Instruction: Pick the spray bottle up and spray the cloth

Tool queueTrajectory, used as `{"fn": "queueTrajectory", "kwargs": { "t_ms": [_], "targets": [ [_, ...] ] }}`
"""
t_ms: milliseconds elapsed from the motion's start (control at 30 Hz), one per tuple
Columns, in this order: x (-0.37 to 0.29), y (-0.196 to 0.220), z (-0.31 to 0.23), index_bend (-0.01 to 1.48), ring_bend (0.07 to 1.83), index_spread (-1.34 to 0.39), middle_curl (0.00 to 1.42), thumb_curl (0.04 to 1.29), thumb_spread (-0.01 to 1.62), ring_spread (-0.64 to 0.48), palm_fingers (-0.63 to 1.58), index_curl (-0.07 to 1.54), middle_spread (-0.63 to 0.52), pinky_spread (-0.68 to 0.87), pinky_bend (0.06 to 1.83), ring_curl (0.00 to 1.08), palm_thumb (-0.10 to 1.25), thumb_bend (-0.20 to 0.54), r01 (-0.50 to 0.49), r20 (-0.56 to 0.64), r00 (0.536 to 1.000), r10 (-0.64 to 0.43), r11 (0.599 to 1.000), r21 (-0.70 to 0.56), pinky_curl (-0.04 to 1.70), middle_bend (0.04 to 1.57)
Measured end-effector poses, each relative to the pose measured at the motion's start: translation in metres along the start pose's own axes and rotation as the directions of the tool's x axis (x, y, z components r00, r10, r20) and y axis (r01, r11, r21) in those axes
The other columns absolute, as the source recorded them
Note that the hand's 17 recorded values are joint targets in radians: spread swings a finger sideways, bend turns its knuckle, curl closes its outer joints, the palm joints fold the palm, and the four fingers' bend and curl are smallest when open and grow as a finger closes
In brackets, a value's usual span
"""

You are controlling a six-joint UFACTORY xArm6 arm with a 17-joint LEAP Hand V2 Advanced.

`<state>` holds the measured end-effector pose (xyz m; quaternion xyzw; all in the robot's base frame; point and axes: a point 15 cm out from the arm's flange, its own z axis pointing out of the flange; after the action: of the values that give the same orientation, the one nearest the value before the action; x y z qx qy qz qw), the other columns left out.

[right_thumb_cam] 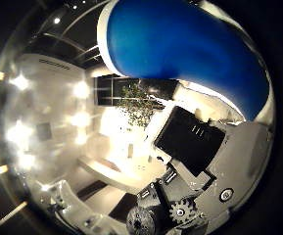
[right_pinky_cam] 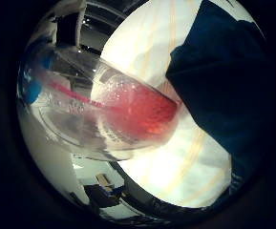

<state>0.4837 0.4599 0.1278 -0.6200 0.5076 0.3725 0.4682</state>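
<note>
A clear spray bottle [right_pinky_cam: 128, 112] with red liquid in its lower part and a red dip tube lies right across the little finger side palm view, very close to the palm. Its blue spray head [right_thumb_cam: 180, 44] fills the upper part of the thumb side view. My right hand [right_thumb_cam: 200, 171] shows as white and black geared fingers curled in beside that head, holding the bottle up off the surface. Behind the bottle lies a white tabletop [right_pinky_cam: 175, 162] with pale yellow stripes. A dark blue cloth [right_pinky_cam: 223, 86] lies over part of the white tabletop.
Beyond the bottle a lit room shows, with white walls, ceiling lamps [right_thumb_cam: 21, 81] and a leafy plant [right_thumb_cam: 138, 105] at the back. Dark furniture [right_pinky_cam: 101, 193] stands past the white tabletop's edge.
</note>
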Motion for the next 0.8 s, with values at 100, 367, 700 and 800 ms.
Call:
{"fn": "queueTrajectory", "kwargs": {
  "t_ms": [100, 367, 700, 800],
  "targets": [
    [0.0006, 0.0008, 0.0002, 1.13, 1.47, -0.19, 0.58, 0.73, 1.06, -0.16, 1.19, 0.77, -0.05, -0.15, 0.97, 0.62, 1.05, -0.014, -0.002, 0.003, 1.000, 0.002, 1.000, -0.002, 1.44, 1.38],
    [-0.0002, 0.0038, 0.0016, 1.11, 1.46, -0.19, 0.58, 0.72, 1.07, -0.16, 1.20, 0.76, -0.05, -0.17, 0.96, 0.61, 1.02, -0.018, -0.005, 0.013, 1.000, 0.005, 1.000, -0.011, 1.38, 1.36],
    [-0.0055, 0.0092, 0.0047, 0.84, 1.34, -0.24, 0.54, 0.65, 0.92, -0.16, 1.15, 0.72, -0.05, -0.27, 0.97, 0.54, 0.84, -0.035, 0.004, 0.034, 0.999, -0.003, 0.999, -0.036, 1.07, 1.27],
    [-0.0059, 0.0093, 0.0050, 0.67, 1.30, -0.27, 0.53, 0.63, 0.89, -0.15, 1.11, 0.71, -0.06, -0.33, 0.99, 0.53, 0.82, -0.032, 0.004, 0.035, 0.999, -0.003, 0.999, -0.037, 0.97, 1.22]
  ]
}}
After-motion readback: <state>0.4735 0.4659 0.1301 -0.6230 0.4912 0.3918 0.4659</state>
